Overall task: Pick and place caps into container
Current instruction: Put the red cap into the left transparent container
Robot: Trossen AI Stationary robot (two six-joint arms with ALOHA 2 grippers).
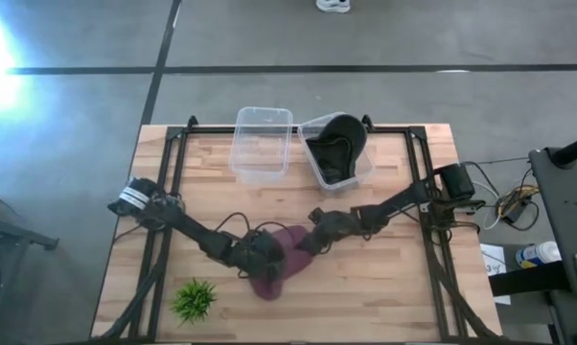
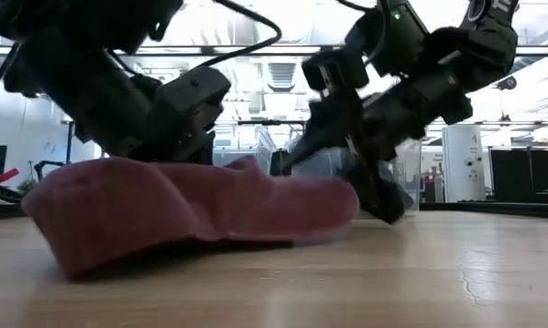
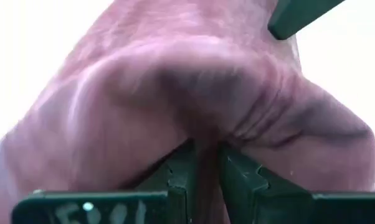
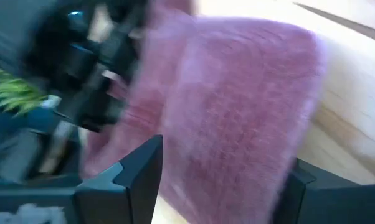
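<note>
The maroon cap lies on the wooden table between both grippers, its underside on the boards. My left gripper is at the cap's left side, shut on its cloth. My right gripper is open at the cap's right end. Its two fingers stand on either side of the maroon cloth. Dark olive-grey caps lie in the right-hand clear tub. How many are in there, I cannot tell. My left gripper pinches a raised fold of the maroon cap's cloth between its two fingers, coming slanting down from the table's left. The cloth bunches into creases just above the fingertips. The rest of the cap stays on the table. My right gripper: whether its fingers touch the cap, I cannot tell.
An empty clear tub stands at the far edge, left of the tub with the dark caps. A small green spiky plant sits near the table's near left corner. Bare wood shows on the table's right half and near edge.
</note>
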